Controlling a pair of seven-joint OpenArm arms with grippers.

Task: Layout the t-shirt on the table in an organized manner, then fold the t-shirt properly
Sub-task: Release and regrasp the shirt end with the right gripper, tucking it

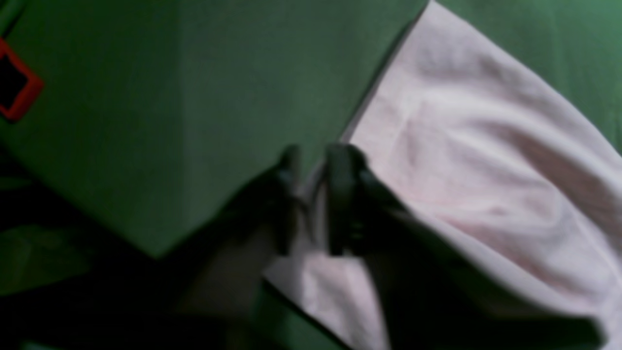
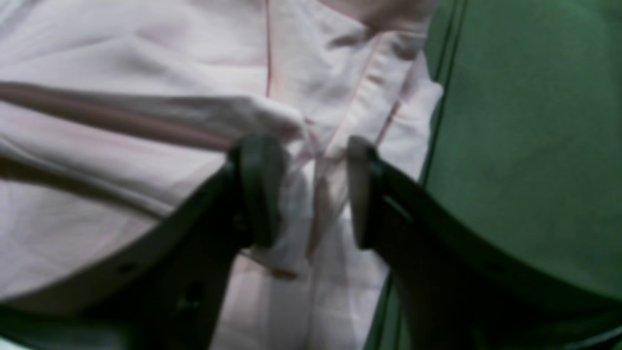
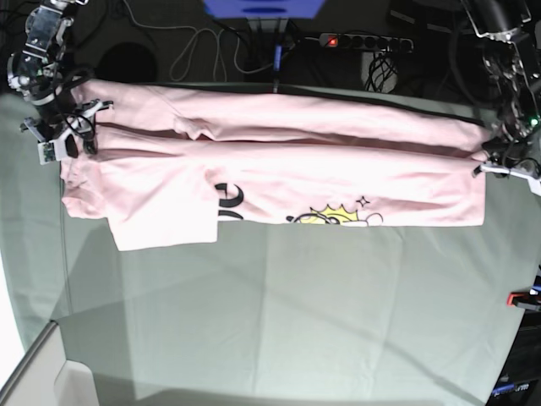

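Note:
The pale pink t-shirt (image 3: pixel 279 178) lies in a long band across the far part of the table (image 3: pixel 296 321), its far half doubled forward so the black lettering and yellow print peek out along the front edge. My right gripper (image 3: pixel 72 139) is at the shirt's left end. In the right wrist view its fingers (image 2: pixel 257 189) stand apart, and the right gripper (image 2: pixel 311 189) has a loose seam of the t-shirt (image 2: pixel 121 73) between them. My left gripper (image 3: pixel 494 165) is at the right end. The left gripper (image 1: pixel 311 194) shows a narrow gap with the edge of the t-shirt (image 1: pixel 486 146) loose in it.
A red clamp (image 3: pixel 524 299) sits at the table's right edge, and another red clamp (image 1: pixel 19 92) shows in the left wrist view. Behind the table are a power strip (image 3: pixel 363 40) and cables. The green cloth (image 2: pixel 534 121) lies bare beside the shirt.

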